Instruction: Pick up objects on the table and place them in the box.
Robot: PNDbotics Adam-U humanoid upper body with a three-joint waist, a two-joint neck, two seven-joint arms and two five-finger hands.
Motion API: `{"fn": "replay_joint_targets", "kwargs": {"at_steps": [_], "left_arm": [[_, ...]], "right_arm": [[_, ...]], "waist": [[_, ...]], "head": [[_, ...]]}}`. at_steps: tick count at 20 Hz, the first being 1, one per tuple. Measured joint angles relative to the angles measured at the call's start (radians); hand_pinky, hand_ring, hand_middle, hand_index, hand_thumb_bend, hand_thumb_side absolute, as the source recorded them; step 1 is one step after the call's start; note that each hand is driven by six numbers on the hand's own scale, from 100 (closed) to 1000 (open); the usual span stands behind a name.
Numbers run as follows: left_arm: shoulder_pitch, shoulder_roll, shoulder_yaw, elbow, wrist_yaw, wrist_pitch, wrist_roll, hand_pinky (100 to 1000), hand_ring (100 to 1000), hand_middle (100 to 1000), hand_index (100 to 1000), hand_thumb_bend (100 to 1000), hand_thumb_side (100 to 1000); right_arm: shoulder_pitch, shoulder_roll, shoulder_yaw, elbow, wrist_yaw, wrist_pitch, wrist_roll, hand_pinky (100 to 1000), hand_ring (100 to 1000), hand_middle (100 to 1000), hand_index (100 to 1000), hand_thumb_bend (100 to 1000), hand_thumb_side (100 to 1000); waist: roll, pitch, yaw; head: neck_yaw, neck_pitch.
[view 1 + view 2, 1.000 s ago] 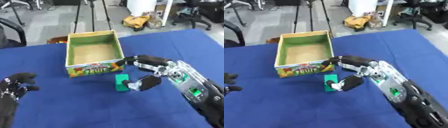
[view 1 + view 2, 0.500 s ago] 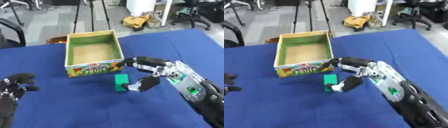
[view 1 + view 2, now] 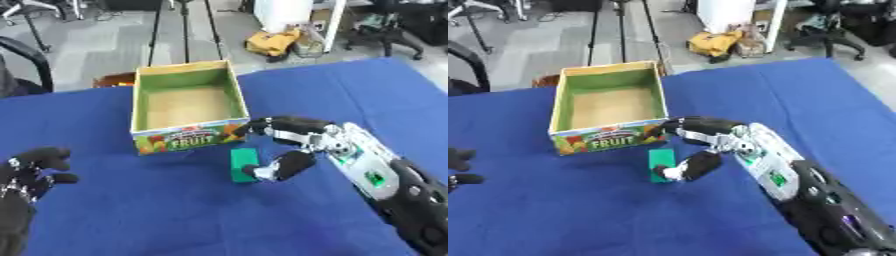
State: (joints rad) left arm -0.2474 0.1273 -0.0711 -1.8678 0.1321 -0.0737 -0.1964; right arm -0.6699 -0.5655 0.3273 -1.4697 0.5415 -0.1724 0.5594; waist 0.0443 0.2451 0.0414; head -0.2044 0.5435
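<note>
Centrally, your right hand (image 3: 293,145) spreads wide around the green block (image 3: 244,164) just below the box (image 3: 186,102) front edge, while your left hand (image 3: 31,172) rests open, lower left.

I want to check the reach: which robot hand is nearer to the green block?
Right. The right robot hand has its thumb at the green block; the left robot hand rests far away, near the lower left corner.

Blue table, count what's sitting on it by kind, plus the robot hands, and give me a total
Green block: 1, upright on the blue table, right hand reaching around it
Fruit box: 1, open, nothing visible inside
Robot hands: 2, with the left hand idle at the lower left
Total: 4
</note>
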Motion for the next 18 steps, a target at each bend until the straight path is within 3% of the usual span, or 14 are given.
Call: {"fn": "replay_joint_targets", "kwargs": {"at_steps": [18], "left_arm": [[0.000, 0.000, -0.005, 0.000, 0.000, 0.000, -0.001, 661, 851, 568, 761, 664, 851]], "right_arm": [[-0.004, 0.018, 0.000, 0.088, 0.044, -0.028, -0.025, 861, 943, 884, 1000, 267, 673]], "waist": [[0.001, 0.000, 0.006]], "head": [[-0.003, 0.000]]}}
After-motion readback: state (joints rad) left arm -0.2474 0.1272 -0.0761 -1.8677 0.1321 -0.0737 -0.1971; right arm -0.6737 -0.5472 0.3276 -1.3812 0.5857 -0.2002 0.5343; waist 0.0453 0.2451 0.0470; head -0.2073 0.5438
